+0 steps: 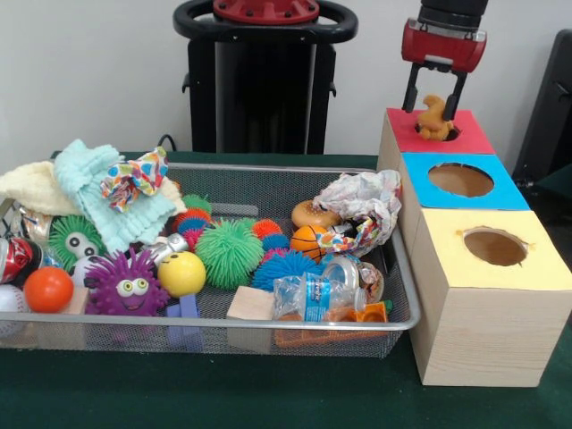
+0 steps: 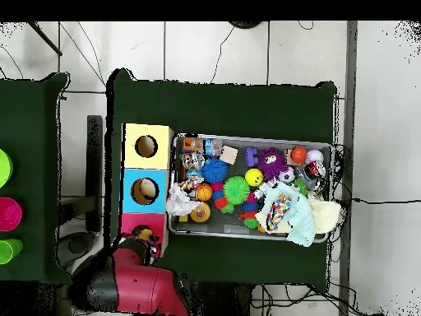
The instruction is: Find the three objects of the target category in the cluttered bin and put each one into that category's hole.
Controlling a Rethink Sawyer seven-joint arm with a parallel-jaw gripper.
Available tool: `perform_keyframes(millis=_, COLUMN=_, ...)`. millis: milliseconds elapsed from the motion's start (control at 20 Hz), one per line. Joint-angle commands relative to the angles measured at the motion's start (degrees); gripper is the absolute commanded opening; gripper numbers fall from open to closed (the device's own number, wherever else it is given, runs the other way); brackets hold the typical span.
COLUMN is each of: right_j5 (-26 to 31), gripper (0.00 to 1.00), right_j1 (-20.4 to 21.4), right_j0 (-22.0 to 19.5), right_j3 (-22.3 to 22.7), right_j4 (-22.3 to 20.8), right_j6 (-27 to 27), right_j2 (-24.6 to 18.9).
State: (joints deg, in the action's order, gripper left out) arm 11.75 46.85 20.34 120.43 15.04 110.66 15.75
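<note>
A wooden box has three coloured tops, each with a hole: red (image 1: pixel 469 136) farthest, blue (image 1: pixel 460 180) in the middle, yellow (image 1: pixel 494 247) nearest. A tan-orange animal toy (image 1: pixel 434 121) sits partly down in the red top's hole. My gripper (image 1: pixel 433 109) hangs straight over it, open, with one black finger on each side of the toy's upper part and a clear gap only on the left side. In the overhead view the gripper (image 2: pixel 138 243) is over the red top (image 2: pixel 131 224), and the toy (image 2: pixel 145 234) shows at the hole.
A wire mesh bin (image 1: pixel 295 327) left of the box holds several toys: spiky balls, a yellow ball (image 1: pixel 181 273), a small basketball (image 1: pixel 308 241), a plastic bottle (image 1: pixel 315 295), wood blocks, crumpled paper (image 1: pixel 366 201) and mint cloths (image 1: pixel 94 192).
</note>
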Motion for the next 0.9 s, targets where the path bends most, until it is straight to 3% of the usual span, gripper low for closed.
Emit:
perform_keyframes(millis=50, right_j5=6.07, gripper=1.00, right_j1=-0.64, right_j0=-1.43, right_j3=-4.87, right_j4=2.67, right_j6=11.14, right_j2=-1.91)
perform_keyframes(millis=900, right_j5=5.43, gripper=1.00, right_j1=0.33, right_j0=-1.82, right_j3=-3.93, right_j4=2.58, right_j6=10.95, right_j2=-2.84)
